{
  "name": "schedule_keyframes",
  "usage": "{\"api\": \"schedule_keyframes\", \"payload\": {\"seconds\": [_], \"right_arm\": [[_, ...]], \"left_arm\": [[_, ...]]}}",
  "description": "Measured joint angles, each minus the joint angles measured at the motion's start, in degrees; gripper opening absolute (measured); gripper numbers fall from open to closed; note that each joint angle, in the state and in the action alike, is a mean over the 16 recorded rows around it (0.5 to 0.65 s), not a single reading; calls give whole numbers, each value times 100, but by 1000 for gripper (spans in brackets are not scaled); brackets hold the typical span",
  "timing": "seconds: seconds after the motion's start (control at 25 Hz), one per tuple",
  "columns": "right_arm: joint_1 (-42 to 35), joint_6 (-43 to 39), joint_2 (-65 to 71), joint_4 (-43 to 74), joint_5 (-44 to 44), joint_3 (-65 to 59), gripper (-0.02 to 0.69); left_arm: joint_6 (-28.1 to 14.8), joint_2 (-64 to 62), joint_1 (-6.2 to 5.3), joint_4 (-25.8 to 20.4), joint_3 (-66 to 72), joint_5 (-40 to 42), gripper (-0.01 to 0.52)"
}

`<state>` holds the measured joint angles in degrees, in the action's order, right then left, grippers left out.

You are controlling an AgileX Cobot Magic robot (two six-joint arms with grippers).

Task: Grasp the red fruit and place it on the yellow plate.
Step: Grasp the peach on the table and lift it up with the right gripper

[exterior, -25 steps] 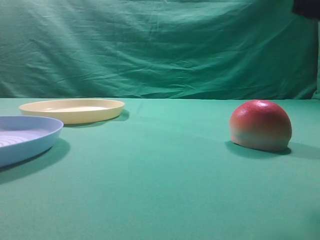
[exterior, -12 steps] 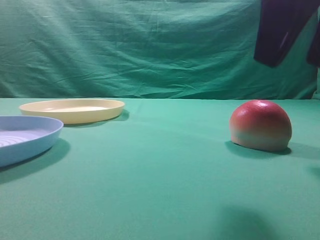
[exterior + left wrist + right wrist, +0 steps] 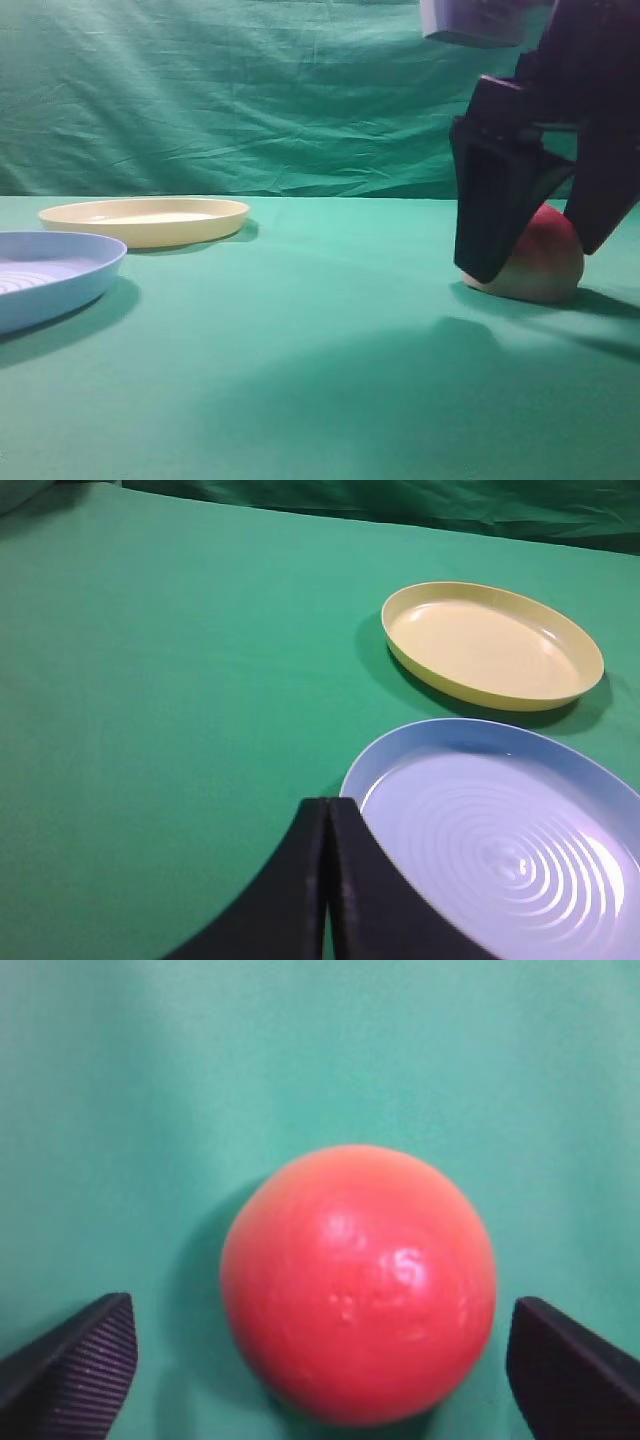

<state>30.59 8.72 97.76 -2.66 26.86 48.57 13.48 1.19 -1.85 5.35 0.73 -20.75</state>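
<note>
From the front of the table, the big change is on the right side: a second ago only the red fruit (image 3: pixel 535 262) sat there on the green cloth (image 3: pixel 320 370), and now the right gripper (image 3: pixel 540 215) has come down from above and hangs right over it. Its two dark fingers (image 3: pixel 490 205) stand wide apart, one on each side of the fruit, and they are not squeezing it. The fruit sits in the same spot as before, flat side down, so I think the grab is about to happen but has not happened yet. Far off on the left is the yellow plate (image 3: pixel 145 220), and it has nothing in it. Just in front of it is the blue plate (image 3: pixel 50 275), and that one has nothing in it too. The fruit will have a long way to go across the table. Looking from the left arm's camera, the yellow plate (image 3: pixel 492 645) and the blue plate (image 3: pixel 500 830) lie close together, both bare inside, and the left gripper (image 3: pixel 328 880) has its two tips pressed together with nothing between them. Looking down from the right arm's camera, the red fruit (image 3: pixel 358 1282) is right in the middle, and the two ridged pads (image 3: pixel 75 1365) wait on either side, not touching it.
</note>
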Motion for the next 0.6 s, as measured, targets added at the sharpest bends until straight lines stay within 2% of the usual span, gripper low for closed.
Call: {"api": "schedule_keyframes", "payload": {"seconds": [0.36, 0.6], "right_arm": [[7, 0, 166, -3, 231, 393, 318], [19, 7, 179, -78, 764, 1276, 221]], "left_arm": [[0, 0, 0, 0, 0, 0, 0], [0, 0, 0, 0, 0, 0, 0]]}}
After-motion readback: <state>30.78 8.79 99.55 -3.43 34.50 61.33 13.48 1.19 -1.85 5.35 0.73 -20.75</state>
